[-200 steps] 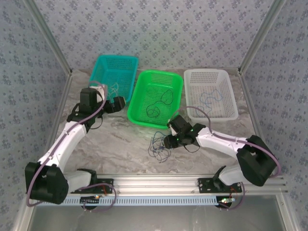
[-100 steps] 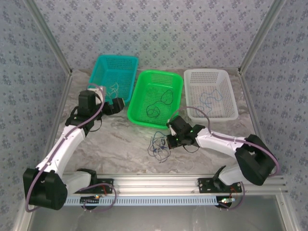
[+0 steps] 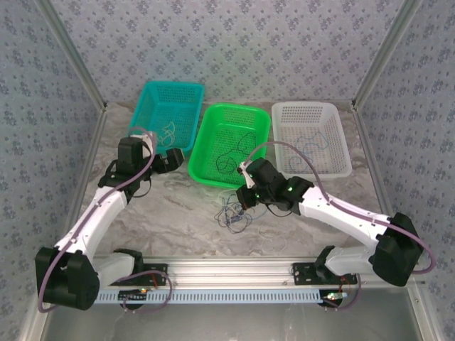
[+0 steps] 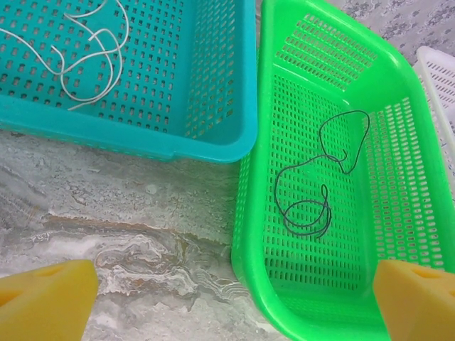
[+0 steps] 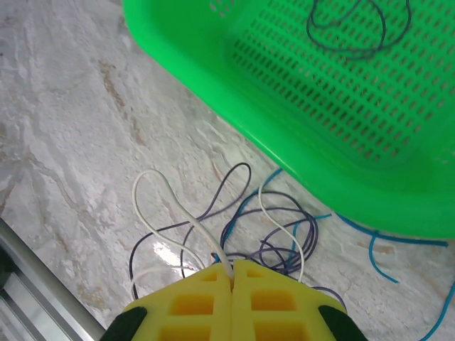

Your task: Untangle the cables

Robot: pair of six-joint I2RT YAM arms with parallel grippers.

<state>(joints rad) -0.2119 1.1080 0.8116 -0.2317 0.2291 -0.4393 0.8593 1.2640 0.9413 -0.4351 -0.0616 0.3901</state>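
A tangle of thin cables lies on the marble table in front of the green basket. My right gripper hangs just above the tangle, shut on a white cable that loops out from between its yellow pads. Dark purple strands and a blue strand lie crossed under it. My left gripper is open near the teal basket's front corner, its yellow fingertips spread over bare table with nothing between them.
Three baskets stand in a row at the back. The teal basket holds a whitish cable, the green basket a dark cable, and the white basket a blue one. A metal rail runs along the near edge.
My right gripper has shut on the white cable and moved up and left toward the green basket, with the tangle shifting along. The left arm drew back slightly, still open.
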